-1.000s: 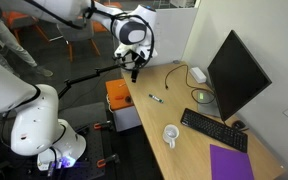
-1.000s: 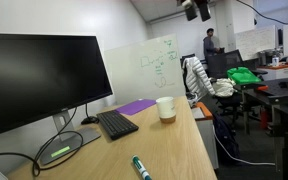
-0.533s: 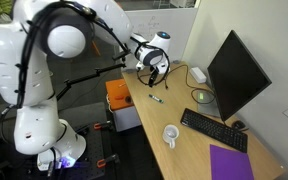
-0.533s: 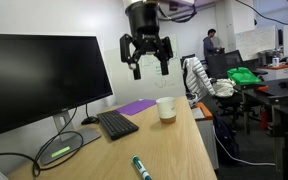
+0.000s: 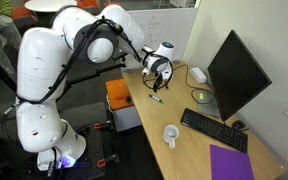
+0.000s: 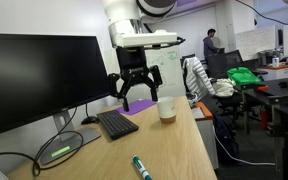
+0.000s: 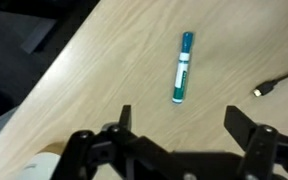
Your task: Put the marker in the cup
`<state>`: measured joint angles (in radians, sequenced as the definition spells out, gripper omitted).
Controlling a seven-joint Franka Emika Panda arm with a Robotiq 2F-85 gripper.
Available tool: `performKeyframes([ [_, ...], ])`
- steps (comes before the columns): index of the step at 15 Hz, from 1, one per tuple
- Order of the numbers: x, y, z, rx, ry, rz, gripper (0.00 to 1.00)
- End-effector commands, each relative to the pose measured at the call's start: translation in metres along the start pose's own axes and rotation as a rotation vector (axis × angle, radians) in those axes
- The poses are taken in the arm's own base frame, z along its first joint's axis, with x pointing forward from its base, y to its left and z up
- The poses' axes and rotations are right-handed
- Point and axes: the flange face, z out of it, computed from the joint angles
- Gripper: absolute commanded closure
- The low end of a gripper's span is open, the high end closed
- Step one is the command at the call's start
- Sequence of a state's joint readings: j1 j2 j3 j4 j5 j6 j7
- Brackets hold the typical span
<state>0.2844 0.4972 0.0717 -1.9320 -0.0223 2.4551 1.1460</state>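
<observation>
The marker [image 5: 156, 98] is a short teal-and-white pen lying flat on the wooden desk; it also shows in an exterior view [image 6: 141, 168] and in the wrist view [image 7: 182, 68]. The white cup [image 5: 171, 133] stands upright on the desk, apart from the marker, and shows in both exterior views [image 6: 166, 109]. My gripper [image 5: 156, 80] is open and empty. It hangs in the air above the desk, over the marker and touching nothing [image 6: 139, 100]. In the wrist view the marker lies just ahead of the spread fingers [image 7: 182, 125].
A black monitor [image 5: 234, 75], a black keyboard [image 5: 214, 130] and a purple pad [image 5: 231, 162] stand on the desk beyond the cup. A cable end [image 7: 269, 87] lies near the marker. An orange box [image 5: 118, 97] sits beside the desk edge.
The arm has swung in from high and far and come down over the desk. The gripper now hangs open above the marker. The marker and cup have not moved.
</observation>
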Motion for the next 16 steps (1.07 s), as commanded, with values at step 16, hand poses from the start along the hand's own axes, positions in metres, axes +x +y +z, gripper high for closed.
performKeyframes([
  [16, 0.032, -0.024, 0.137, 0.109, 0.068, 0.191, 0.00],
])
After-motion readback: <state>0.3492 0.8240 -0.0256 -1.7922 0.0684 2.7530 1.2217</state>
